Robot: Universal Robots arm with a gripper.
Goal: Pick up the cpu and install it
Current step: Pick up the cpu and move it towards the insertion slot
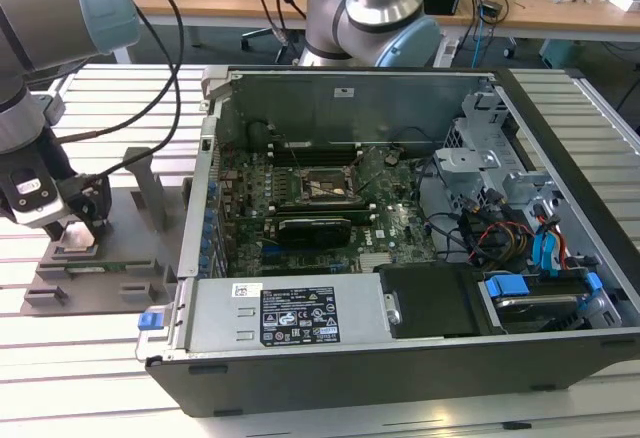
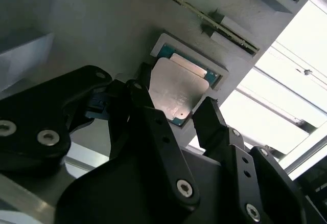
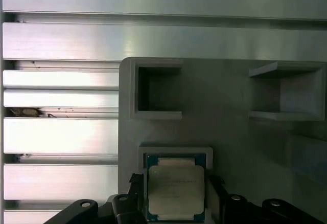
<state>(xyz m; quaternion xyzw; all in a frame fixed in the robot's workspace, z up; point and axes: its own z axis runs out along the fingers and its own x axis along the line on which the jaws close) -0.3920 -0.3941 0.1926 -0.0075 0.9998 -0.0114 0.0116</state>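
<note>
Exterior view: gripper (image 1: 80,226) down over the grey holder (image 1: 120,250), well apart from the open computer case (image 1: 400,358). Second wrist view: cpu (image 2: 180,88) between the fingers (image 2: 144,98), flat in a shallow pocket that squares it for a side grip. First wrist view: spread just wider than the cpu (image 3: 176,191), one finger beside each edge — straddling, apparently not yet clamping.

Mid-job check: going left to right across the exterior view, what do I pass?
Gripper above the grey holder plate → computer case wall → socket frame → drive cage → blue latch.
</note>
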